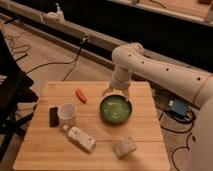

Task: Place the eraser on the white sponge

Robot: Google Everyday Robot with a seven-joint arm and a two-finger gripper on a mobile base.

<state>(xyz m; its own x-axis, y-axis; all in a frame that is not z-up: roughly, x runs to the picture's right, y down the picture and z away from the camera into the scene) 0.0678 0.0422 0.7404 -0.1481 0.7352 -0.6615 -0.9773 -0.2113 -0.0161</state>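
Camera view, starting at the tool (116,93): hung from a thick white jointed arm (160,75), poised just over the far rim of a round glossy green bowl (116,114), spread wide, gripping nothing. Left of the bowl and slightly farther back, a short orange carrot-like piece (80,95). Left of the bowl, a small white cup (67,114); just beyond it, away from the bowl, the small flat black rectangular eraser (53,116), lying flat. Nearer than the bowl and leftward, a long white labelled bottle (81,139) on its side. Straight in front of the bowl, the chunky pale rough-textured white sponge (124,147), well apart from the eraser. Under everything, a light wooden plank desk (145,132).
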